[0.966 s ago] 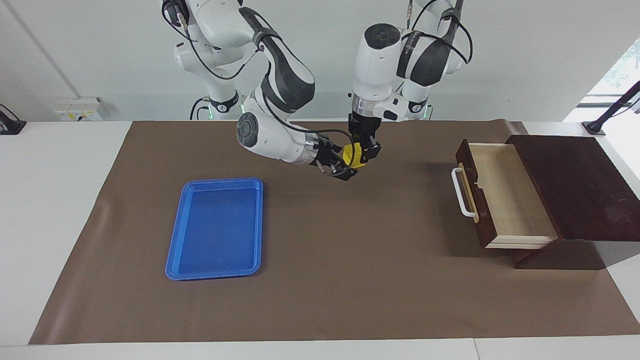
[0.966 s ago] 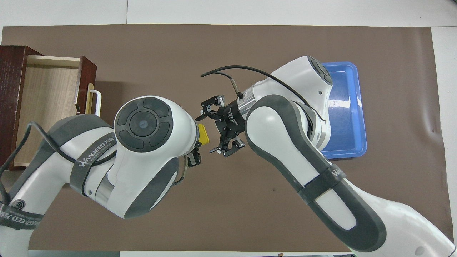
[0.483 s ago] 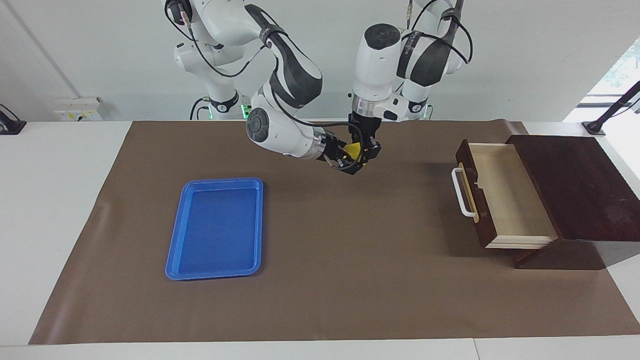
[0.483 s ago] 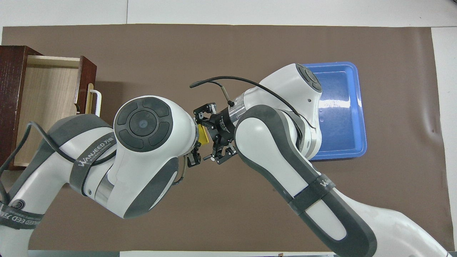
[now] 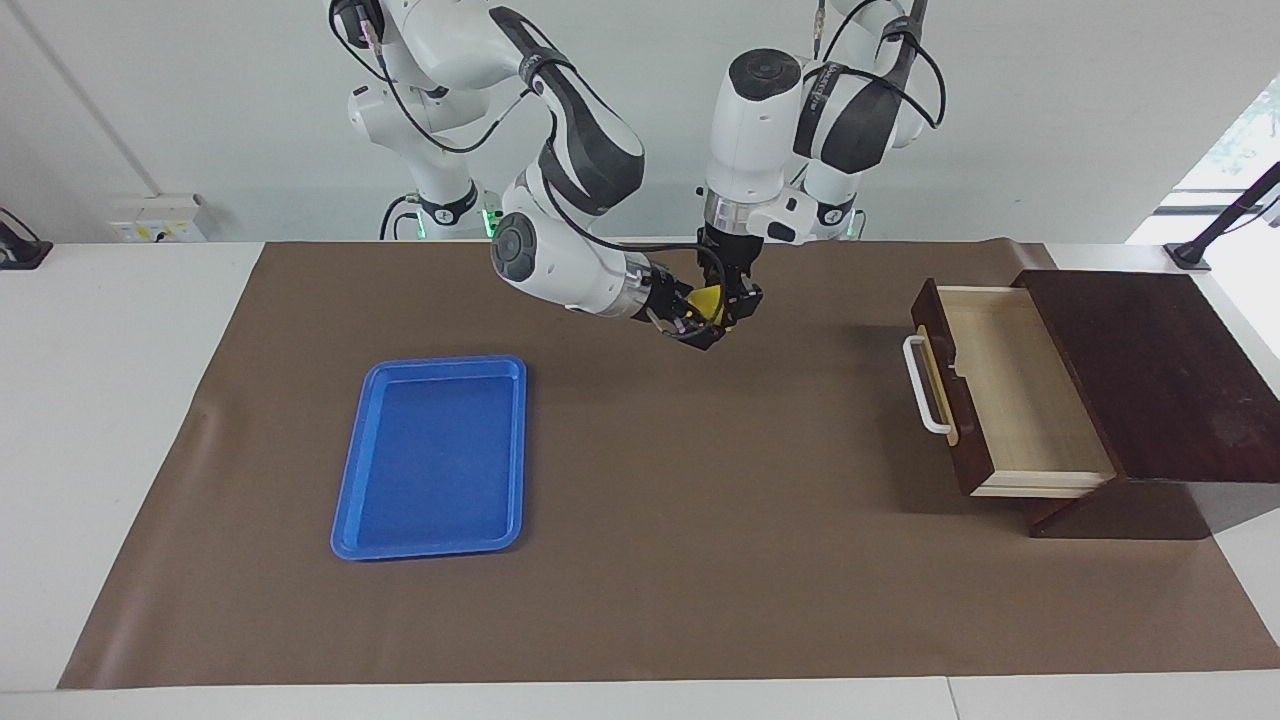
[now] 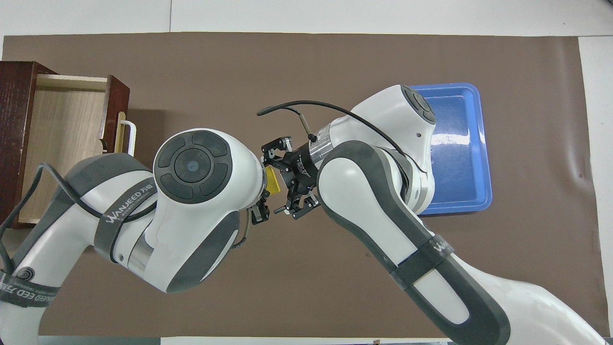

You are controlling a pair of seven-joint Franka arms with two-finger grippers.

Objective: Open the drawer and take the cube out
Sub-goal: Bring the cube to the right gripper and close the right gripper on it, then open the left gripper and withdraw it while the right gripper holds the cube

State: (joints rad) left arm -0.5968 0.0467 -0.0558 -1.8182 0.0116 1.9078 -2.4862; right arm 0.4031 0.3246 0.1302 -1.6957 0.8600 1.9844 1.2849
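The drawer stands pulled open from its dark wooden box at the left arm's end of the table, its pale interior empty; it also shows in the overhead view. The yellow cube is held up in the air over the middle of the brown mat, also seen from overhead. My left gripper points down and is shut on the cube. My right gripper comes in sideways from the tray's end, open, with its fingers on either side of the cube.
A flat blue tray lies on the mat toward the right arm's end of the table; in the overhead view the right arm covers part of it. The brown mat covers most of the table.
My right gripper has moved in from the tray's end until its open fingers bracket the cube. The left gripper has held still with the cube.
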